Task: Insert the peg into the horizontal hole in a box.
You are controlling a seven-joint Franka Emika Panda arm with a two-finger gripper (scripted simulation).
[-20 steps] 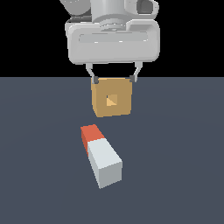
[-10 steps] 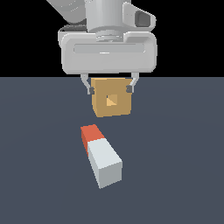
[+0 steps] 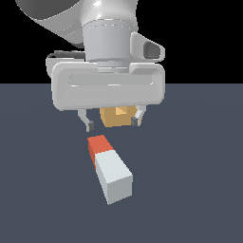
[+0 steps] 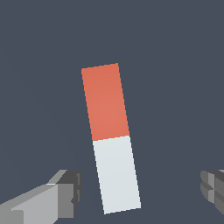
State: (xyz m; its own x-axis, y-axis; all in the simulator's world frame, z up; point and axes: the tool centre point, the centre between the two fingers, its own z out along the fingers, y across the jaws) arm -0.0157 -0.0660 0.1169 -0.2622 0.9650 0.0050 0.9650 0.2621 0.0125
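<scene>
The peg point(image 3: 110, 168) lies flat on the dark floor, pale grey-white with a red end pointing away toward the box. In the wrist view the peg point(image 4: 111, 138) lies lengthwise between my fingers, red part farther from them. The tan box point(image 3: 116, 116) stands behind the peg, mostly hidden by my hand; its hole is partly visible. My gripper point(image 3: 113, 124) is open and empty, hovering above the floor between the box and the peg's red end, fingertips point(image 3: 89, 126) clear of both. In the wrist view my gripper point(image 4: 140, 190) straddles the white end.
The dark grey floor point(image 3: 199, 180) spreads all around. The arm's large white hand body point(image 3: 108, 85) blocks most of the box in the exterior view.
My gripper has moved toward the camera and downward, from around the box to just above the peg's red end. It now covers most of the box. The peg has not moved.
</scene>
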